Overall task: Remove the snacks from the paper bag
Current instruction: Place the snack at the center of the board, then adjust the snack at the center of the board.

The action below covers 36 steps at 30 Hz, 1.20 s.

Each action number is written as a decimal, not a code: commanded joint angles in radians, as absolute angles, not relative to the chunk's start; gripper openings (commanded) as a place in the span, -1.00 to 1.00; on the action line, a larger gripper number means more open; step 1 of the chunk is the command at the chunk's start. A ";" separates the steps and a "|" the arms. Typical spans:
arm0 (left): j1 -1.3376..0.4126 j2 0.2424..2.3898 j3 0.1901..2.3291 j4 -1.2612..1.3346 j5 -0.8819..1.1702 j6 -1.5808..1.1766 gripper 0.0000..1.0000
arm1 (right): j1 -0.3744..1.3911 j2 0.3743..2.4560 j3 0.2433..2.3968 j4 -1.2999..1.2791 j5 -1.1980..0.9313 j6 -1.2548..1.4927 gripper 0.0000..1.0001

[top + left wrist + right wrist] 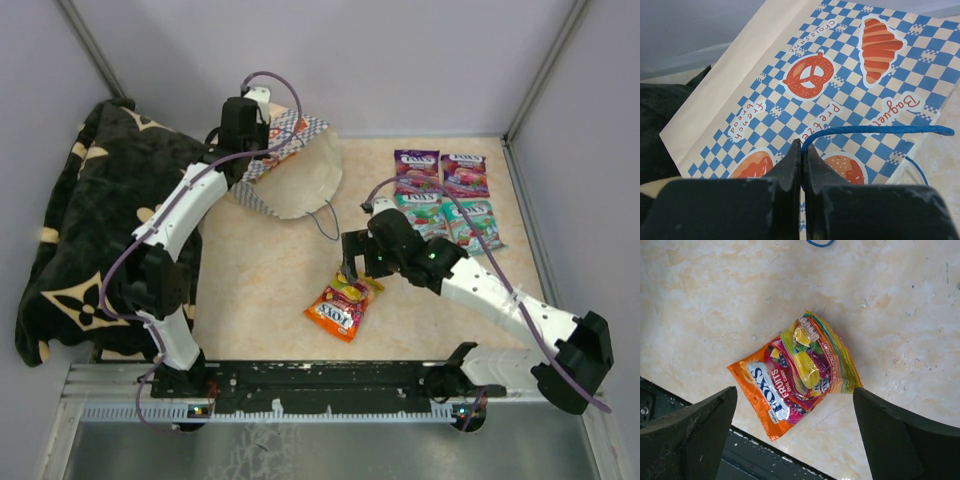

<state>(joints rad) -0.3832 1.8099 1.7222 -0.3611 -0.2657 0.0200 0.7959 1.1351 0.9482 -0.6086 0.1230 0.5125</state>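
The paper bag [290, 175] lies tilted at the back of the table, its checkered band [850, 85] filling the left wrist view. My left gripper [803, 150] is shut on the bag's blue string handle [880, 131] and holds the bag up. An orange snack packet [343, 303] lies flat on the table; it also shows in the right wrist view [792, 375]. My right gripper [795, 415] is open and empty well above it, jaws wide. Several purple and teal snack packets [445, 195] lie in a group at the back right.
A black floral blanket [90, 240] is heaped along the left side. The second blue handle loop [325, 222] trails on the table below the bag. The black rail [330, 380] runs along the near edge. Grey walls enclose the table.
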 commanded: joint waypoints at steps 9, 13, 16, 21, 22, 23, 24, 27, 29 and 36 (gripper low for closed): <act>-0.375 1.727 1.714 -0.378 -0.227 0.055 -1.00 | 0.801 1.263 1.109 -0.733 0.068 0.325 0.98; -0.376 1.720 1.712 -0.382 -0.224 0.057 -1.00 | 0.801 1.264 1.110 -0.733 0.070 0.327 0.98; -0.376 1.715 1.710 -0.383 -0.217 0.058 -1.00 | 0.801 1.275 1.111 -0.741 0.081 0.318 0.98; -0.374 1.712 1.708 -0.387 -0.213 0.062 -1.00 | 0.801 1.366 1.161 -0.787 0.049 0.259 0.98; -0.375 1.712 1.707 -0.388 -0.218 0.064 -1.00 | 0.801 1.388 1.173 -0.796 0.041 0.246 0.98; -0.375 1.712 1.708 -0.388 -0.223 0.065 -1.00 | 0.801 1.409 1.185 -0.806 0.039 0.234 0.98; -0.376 1.713 1.709 -0.388 -0.226 0.066 -1.00 | 0.801 1.425 1.197 -0.812 0.041 0.224 0.97; -0.376 1.718 1.714 -0.388 -0.222 0.078 -1.00 | 0.801 1.443 1.218 -0.785 0.050 0.198 0.82; -0.375 1.724 1.721 -0.390 -0.223 0.084 -1.00 | 0.801 1.453 1.233 -0.776 0.052 0.166 0.74; -0.374 1.719 1.725 -0.397 -0.237 0.098 -1.00 | 0.808 1.615 1.282 -0.842 -0.049 0.071 0.69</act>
